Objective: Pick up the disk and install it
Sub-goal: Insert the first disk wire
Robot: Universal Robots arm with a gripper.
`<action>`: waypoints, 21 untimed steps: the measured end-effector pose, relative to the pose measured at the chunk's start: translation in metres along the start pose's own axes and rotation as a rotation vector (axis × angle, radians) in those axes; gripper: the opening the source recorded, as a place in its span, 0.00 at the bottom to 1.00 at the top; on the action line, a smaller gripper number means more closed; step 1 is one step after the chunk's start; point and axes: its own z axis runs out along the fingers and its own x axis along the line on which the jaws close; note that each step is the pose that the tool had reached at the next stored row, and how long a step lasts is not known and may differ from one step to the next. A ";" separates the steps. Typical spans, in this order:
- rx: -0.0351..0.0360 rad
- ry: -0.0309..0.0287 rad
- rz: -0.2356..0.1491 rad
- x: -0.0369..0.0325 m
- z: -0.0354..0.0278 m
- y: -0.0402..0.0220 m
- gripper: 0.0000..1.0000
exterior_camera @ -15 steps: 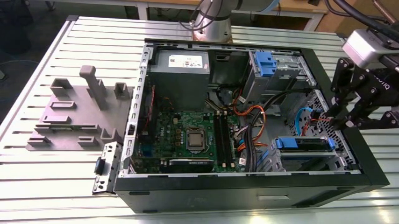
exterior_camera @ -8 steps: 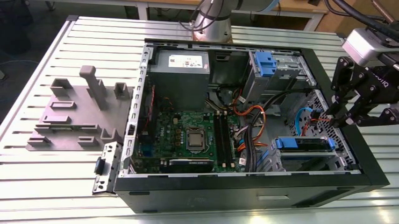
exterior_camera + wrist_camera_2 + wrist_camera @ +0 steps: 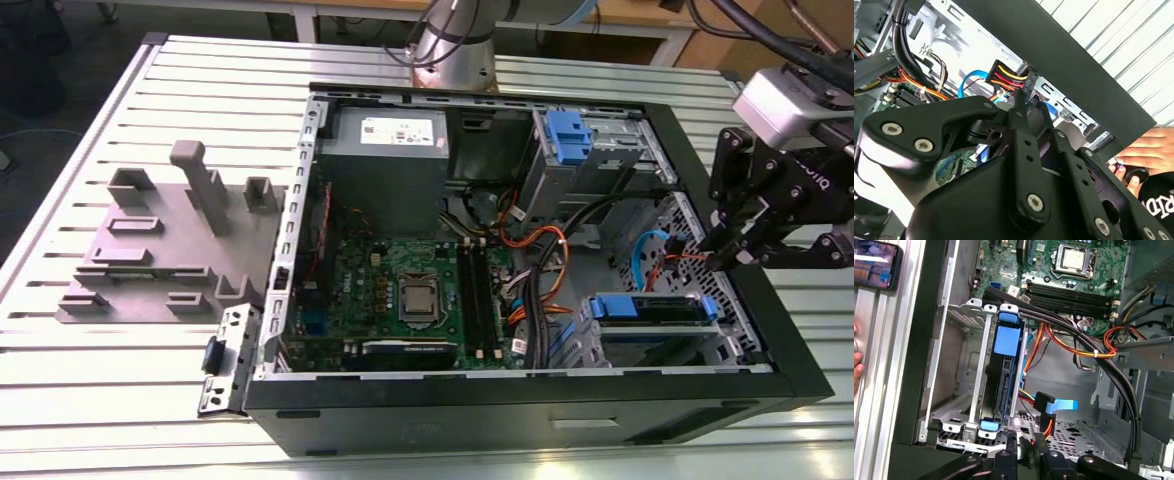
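The disk point(image 3: 650, 310) sits in its bright blue carrier inside the metal drive cage point(image 3: 667, 345) at the corner of the open computer case, on the exterior view's right. In the first wrist view the disk point(image 3: 1004, 385) stands on edge between the cage's rails, with its blue tab facing out. My gripper point(image 3: 738, 250) hangs over the case's side wall, just above and beside the cage. Its fingers point(image 3: 1014, 452) are shut on the power cable's connector and stand apart from the disk. In the second wrist view the gripper point(image 3: 1019, 107) holds the power connector on red, yellow and black wires.
A grey power supply point(image 3: 387, 150) and a second blue carrier point(image 3: 567, 135) sit at the case's far end. Cable bundles point(image 3: 1079, 340) cross beside the cage. A person's hand point(image 3: 1149, 150) rests outside the case wall near a phone point(image 3: 874, 265). A grey fixture point(image 3: 160, 240) lies on the exterior view's left.
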 end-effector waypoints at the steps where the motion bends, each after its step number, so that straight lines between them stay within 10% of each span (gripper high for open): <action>1: 0.0000 -0.0001 -0.004 -0.0001 0.0002 -0.0004 0.27; 9: -0.0006 0.0042 -0.012 -0.0057 0.0020 -0.0039 0.27; 17: -0.0085 0.0531 -0.024 -0.0092 0.0051 -0.0051 0.27; 21: -0.0088 0.0564 -0.035 -0.0107 0.0061 -0.0056 0.27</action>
